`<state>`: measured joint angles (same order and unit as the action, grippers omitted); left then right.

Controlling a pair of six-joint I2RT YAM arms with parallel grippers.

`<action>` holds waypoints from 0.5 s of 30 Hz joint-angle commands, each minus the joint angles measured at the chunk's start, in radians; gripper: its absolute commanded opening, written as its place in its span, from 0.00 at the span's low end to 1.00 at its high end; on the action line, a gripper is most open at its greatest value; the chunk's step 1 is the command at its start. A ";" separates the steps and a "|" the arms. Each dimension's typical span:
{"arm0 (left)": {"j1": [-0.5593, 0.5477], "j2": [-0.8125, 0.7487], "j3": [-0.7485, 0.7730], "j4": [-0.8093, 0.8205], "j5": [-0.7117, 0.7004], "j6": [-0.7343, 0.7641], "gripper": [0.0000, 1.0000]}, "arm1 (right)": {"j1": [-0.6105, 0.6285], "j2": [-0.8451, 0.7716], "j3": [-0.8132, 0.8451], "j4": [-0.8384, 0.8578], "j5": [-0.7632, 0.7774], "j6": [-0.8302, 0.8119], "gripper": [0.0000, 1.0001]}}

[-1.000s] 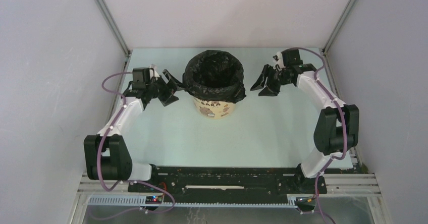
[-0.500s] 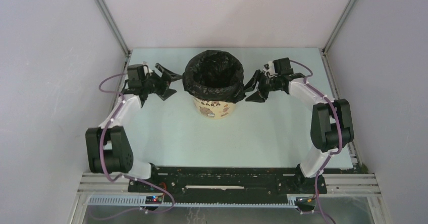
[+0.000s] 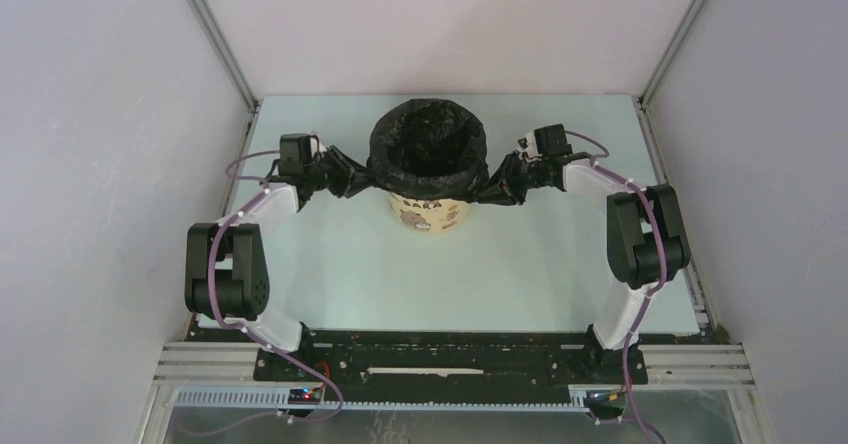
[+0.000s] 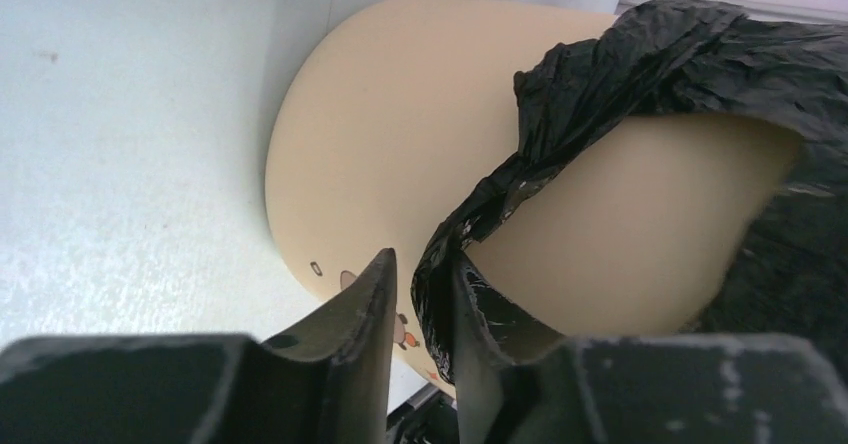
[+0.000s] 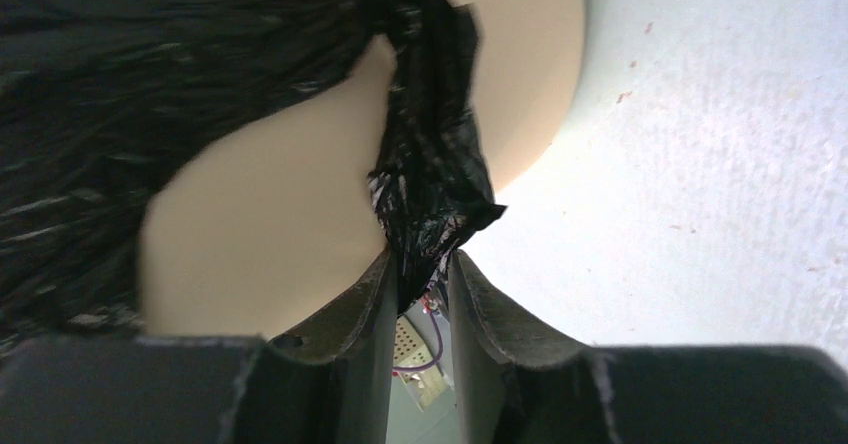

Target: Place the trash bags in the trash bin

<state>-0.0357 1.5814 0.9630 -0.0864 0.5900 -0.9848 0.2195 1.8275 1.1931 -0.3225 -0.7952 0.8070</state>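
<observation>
Top external view: trash bag (image 3: 428,144) already down inside the trash bin (image 3: 430,216) at mid-table (image 3: 330,264), rim folded over. Open a second ago, now swung in and closing on the loop handles (image 4: 480,214): left gripper (image 3: 342,174), right gripper (image 3: 503,182). Likely next: tugging the liner snug.

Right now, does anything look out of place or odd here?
Nothing looks spilled or torn. The bin stands upright, lined by the bag. Only oddity: its handles stick out sideways, one between the left pincer's closing fingers, one between the right's.
</observation>
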 commanded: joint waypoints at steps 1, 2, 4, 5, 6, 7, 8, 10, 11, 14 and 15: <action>-0.015 -0.011 -0.056 0.026 0.030 0.028 0.26 | 0.009 0.032 0.002 0.034 0.001 -0.009 0.26; -0.017 -0.014 -0.067 0.025 0.029 0.031 0.22 | 0.008 0.038 0.004 0.028 0.004 -0.015 0.21; -0.022 -0.018 -0.091 0.024 0.032 0.039 0.18 | 0.007 0.056 0.004 0.020 0.007 -0.030 0.16; -0.023 -0.020 -0.105 0.024 0.034 0.043 0.18 | 0.006 0.063 0.004 0.016 0.008 -0.037 0.14; -0.024 -0.021 -0.116 0.022 0.034 0.048 0.17 | 0.006 0.070 0.004 0.010 0.010 -0.045 0.13; -0.024 -0.025 -0.129 0.022 0.034 0.054 0.17 | 0.007 0.074 0.004 0.005 0.014 -0.053 0.13; -0.023 -0.027 -0.139 0.021 0.033 0.056 0.17 | 0.007 0.077 0.003 0.000 0.018 -0.060 0.12; -0.025 -0.029 -0.155 0.021 0.032 0.061 0.16 | 0.007 0.082 0.004 -0.008 0.029 -0.080 0.12; -0.028 -0.028 -0.161 0.021 0.033 0.063 0.16 | 0.007 0.084 0.003 -0.012 0.034 -0.089 0.10; -0.041 -0.018 -0.165 0.019 0.037 0.070 0.15 | 0.005 0.101 0.003 -0.024 0.048 -0.110 0.08; -0.048 -0.015 -0.164 0.019 0.036 0.072 0.15 | 0.005 0.109 0.004 -0.028 0.050 -0.118 0.08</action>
<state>-0.0601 1.5814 0.8158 -0.0765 0.6064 -0.9558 0.2195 1.9091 1.1919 -0.3214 -0.7689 0.7460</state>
